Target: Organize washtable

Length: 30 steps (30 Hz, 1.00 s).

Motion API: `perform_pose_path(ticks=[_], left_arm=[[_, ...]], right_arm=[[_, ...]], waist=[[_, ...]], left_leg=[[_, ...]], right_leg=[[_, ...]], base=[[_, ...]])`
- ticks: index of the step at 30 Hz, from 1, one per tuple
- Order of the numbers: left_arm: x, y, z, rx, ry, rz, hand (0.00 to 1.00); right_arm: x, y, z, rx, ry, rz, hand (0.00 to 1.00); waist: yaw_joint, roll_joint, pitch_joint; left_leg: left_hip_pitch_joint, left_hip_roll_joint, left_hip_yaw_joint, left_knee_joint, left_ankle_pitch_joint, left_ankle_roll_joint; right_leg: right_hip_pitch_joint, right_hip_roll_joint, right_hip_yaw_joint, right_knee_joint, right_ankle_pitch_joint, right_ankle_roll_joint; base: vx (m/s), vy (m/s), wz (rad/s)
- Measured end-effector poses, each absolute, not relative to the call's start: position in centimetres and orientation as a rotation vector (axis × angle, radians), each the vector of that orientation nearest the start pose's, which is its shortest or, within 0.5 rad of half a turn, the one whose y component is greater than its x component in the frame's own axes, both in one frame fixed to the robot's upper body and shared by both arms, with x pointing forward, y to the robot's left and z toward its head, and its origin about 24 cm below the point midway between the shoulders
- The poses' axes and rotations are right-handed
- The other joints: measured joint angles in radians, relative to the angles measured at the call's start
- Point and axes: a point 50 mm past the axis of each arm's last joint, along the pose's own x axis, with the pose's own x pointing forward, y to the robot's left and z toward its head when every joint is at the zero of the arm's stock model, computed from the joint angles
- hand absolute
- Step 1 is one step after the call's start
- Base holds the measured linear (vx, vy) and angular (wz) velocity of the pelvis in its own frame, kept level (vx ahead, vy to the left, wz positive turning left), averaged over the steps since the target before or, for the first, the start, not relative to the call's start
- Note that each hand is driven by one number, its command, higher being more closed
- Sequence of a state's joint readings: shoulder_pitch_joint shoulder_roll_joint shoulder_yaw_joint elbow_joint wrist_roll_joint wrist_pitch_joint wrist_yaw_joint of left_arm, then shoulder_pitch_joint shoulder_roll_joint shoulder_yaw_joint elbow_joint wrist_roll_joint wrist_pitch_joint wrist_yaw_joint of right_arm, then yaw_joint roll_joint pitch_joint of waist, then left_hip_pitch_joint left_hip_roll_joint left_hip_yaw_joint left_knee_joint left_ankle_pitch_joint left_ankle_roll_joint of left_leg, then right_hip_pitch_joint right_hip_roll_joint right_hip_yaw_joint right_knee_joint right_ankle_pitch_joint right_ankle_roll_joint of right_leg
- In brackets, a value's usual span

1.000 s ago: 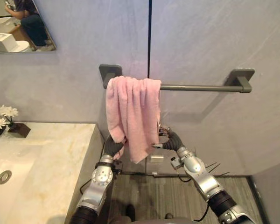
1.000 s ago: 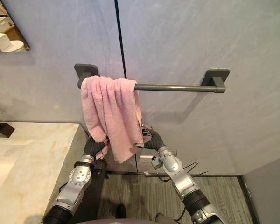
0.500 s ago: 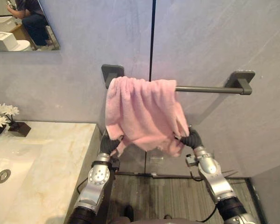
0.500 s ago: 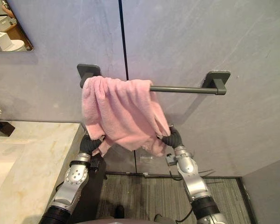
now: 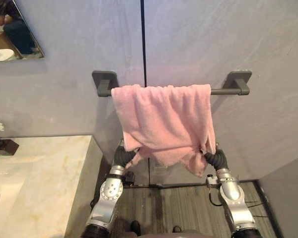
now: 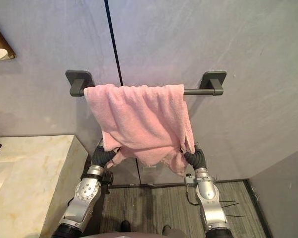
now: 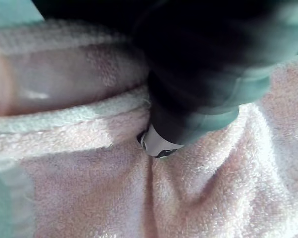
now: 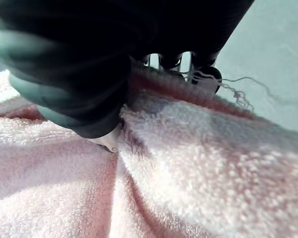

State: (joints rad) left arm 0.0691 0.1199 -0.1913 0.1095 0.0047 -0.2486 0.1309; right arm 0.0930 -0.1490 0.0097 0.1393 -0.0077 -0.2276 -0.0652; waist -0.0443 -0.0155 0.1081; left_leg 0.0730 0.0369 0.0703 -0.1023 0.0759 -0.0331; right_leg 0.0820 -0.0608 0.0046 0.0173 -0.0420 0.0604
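Note:
A pink towel (image 5: 164, 121) hangs spread over the dark grey wall rail (image 5: 226, 90), covering most of its length. My left hand (image 5: 123, 155) is shut on the towel's lower left corner, under the cloth. My right hand (image 5: 213, 158) is shut on the lower right corner. In the left wrist view the pink towel (image 7: 198, 198) is bunched against my thumb (image 7: 161, 144). In the right wrist view the pink towel (image 8: 188, 173) is pinched under my curled fingers (image 8: 208, 74).
A marble washtable (image 5: 44, 178) with a sink stands at the lower left, its corner close to my left arm. A small flower pot (image 5: 2, 144) sits at its back edge. A mirror (image 5: 12, 29) hangs at the upper left. A grey side wall (image 5: 288, 198) closes off the right.
The towel went from a narrow bunch at the rail's left end to spread along the rail. My right hand closed on its corner and pulled it right. The camera shifted.

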Motion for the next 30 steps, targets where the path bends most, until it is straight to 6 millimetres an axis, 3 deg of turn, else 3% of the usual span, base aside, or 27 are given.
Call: perform_pose_path(ticks=[6, 13, 19, 20, 21, 30], left_arm=[[23.2, 13.7, 1.4, 0.091, -0.033, -0.049, 1.00], [22.8, 13.8, -0.8, 0.064, 0.070, -0.029, 1.00], [22.6, 14.0, -2.0, 0.035, 0.124, 0.000, 1.00], [22.5, 14.0, -2.1, 0.033, 0.130, 0.003, 1.00], [22.5, 14.0, -2.3, 0.030, 0.140, 0.008, 0.00], [22.4, 15.1, -2.8, 0.027, 0.164, 0.071, 0.00]], right_arm=[[23.8, -18.2, 0.6, -0.109, 0.021, -0.100, 1.00], [24.7, -17.5, -0.1, -0.066, 0.048, -0.116, 1.00], [25.1, -17.0, -0.9, -0.044, 0.085, -0.113, 1.00], [25.2, -16.9, -0.9, -0.043, 0.086, -0.111, 0.00], [25.3, -16.9, -1.1, -0.043, 0.093, -0.110, 0.00], [24.6, -17.3, -2.7, -0.049, 0.173, -0.150, 0.00]], waist=[[-0.002, 0.000, 0.000], [0.000, 0.005, 0.001], [0.000, 0.020, -0.006], [0.000, 0.023, -0.007], [0.001, 0.027, -0.008], [0.001, 0.022, -0.008]], left_leg=[[0.001, -0.003, 0.006, 0.006, 0.003, 0.005], [0.001, -0.004, 0.006, 0.000, 0.003, 0.005], [0.010, -0.004, 0.004, -0.001, 0.002, 0.005], [0.010, -0.004, 0.003, -0.001, 0.002, 0.005], [0.010, -0.004, 0.002, -0.001, 0.002, 0.005], [0.014, -0.004, -0.010, -0.001, 0.001, 0.004]], right_leg=[[0.002, 0.003, 0.001, -0.004, 0.003, 0.002], [0.005, 0.004, -0.001, -0.009, 0.003, 0.002], [0.021, 0.004, -0.005, -0.021, 0.003, 0.002], [0.021, 0.004, -0.006, -0.021, 0.002, 0.003], [0.022, 0.004, -0.007, -0.021, 0.002, 0.004], [0.040, 0.003, -0.022, -0.032, 0.003, 0.002]], base=[[0.01, -0.005, -0.01], [0.00, 0.000, 0.00], [0.00, -0.001, 0.01], [0.00, 0.000, 0.00], [-0.01, -0.010, 0.03], [0.00, -0.008, 0.05]])
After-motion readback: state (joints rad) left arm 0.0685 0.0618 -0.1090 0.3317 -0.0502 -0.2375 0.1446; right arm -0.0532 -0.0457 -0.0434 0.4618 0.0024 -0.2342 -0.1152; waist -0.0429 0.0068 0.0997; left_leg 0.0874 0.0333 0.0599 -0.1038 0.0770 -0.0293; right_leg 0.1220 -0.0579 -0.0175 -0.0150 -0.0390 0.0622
